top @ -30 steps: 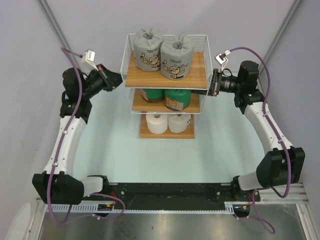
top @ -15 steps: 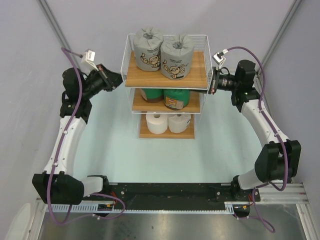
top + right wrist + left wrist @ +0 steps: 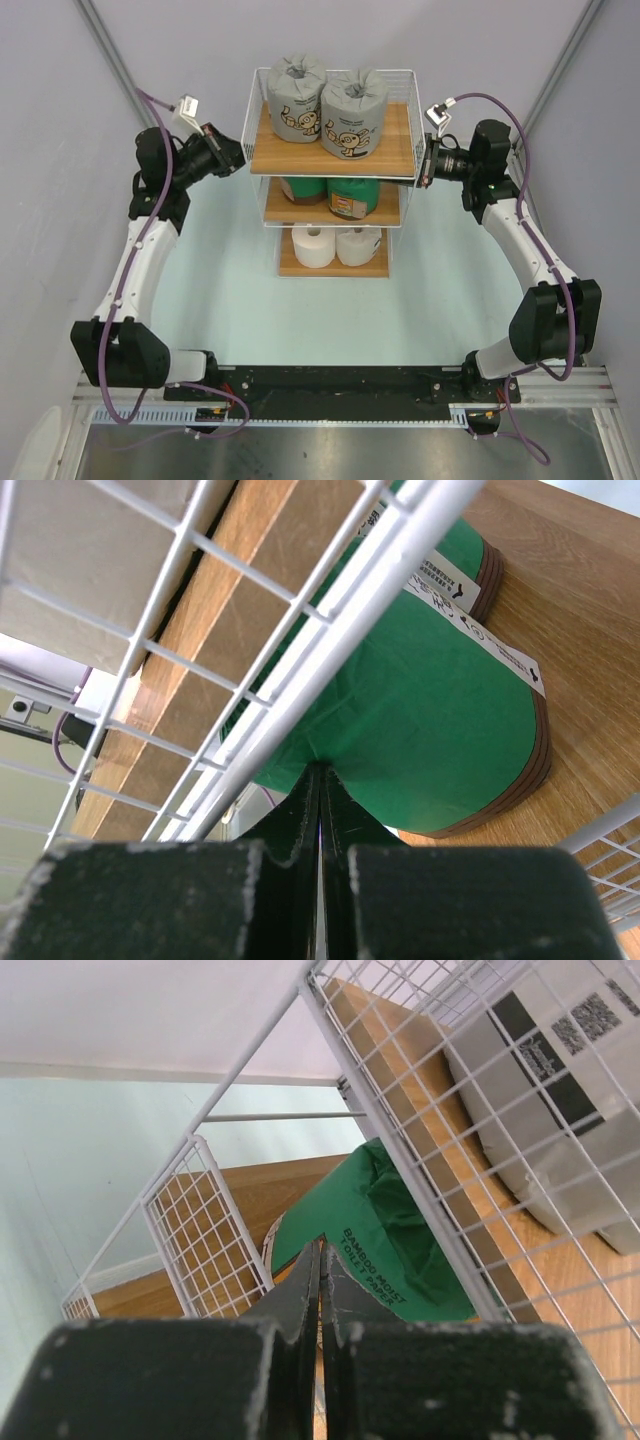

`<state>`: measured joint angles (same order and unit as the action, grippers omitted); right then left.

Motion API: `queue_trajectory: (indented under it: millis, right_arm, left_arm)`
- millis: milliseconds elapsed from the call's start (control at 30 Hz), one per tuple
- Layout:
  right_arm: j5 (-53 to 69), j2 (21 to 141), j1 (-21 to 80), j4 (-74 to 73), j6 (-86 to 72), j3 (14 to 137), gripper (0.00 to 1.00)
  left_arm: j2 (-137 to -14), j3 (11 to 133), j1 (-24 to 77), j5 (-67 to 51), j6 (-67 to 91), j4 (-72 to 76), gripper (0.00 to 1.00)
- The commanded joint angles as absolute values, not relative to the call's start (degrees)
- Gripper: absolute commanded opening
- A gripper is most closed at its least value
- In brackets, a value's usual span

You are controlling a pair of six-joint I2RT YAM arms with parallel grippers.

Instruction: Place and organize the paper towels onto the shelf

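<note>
The shelf point(image 3: 398, 140) stands at the table's middle back. Two grey printed rolls point(image 3: 297, 95) sit on its top board, two dark green rolls point(image 3: 355, 195) on the middle board, two white rolls point(image 3: 312, 245) on the bottom board. My left gripper point(image 3: 236, 157) is shut and empty at the shelf's left side, level with the top board. In the left wrist view its tips point(image 3: 322, 1252) point at a green roll point(image 3: 390, 1235) through the wire. My right gripper point(image 3: 421, 166) is shut at the shelf's right side. Its tips point(image 3: 320, 772) touch a green roll point(image 3: 420, 710).
The shelf's white wire side panels point(image 3: 205, 1215) and top rail point(image 3: 330, 630) stand close in front of both grippers. Grey walls close the table in at the back and both sides. A black rail point(image 3: 340, 385) with the arm bases runs along the near edge.
My left arm has swung up and right, bringing its gripper closer to the shelf's left side. My right gripper edged slightly left against the shelf. The rolls have not moved.
</note>
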<state>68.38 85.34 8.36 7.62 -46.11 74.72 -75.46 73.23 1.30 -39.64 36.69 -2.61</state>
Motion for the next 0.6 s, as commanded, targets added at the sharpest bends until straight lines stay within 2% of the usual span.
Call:
queue_trajectory:
  millis: [0,567]
  right_arm:
    - [68.55,85.52,8.88,10.11,-46.58,77.17,0.0]
    - [69.0,85.52,7.73,9.58,-46.41,77.17,0.0]
  left_arm:
    - [-76.99,77.78,2.55,-39.9,36.74,-1.32,0.0]
    - [-81.83,81.56,8.79,-36.83,33.49,-4.39,0.01]
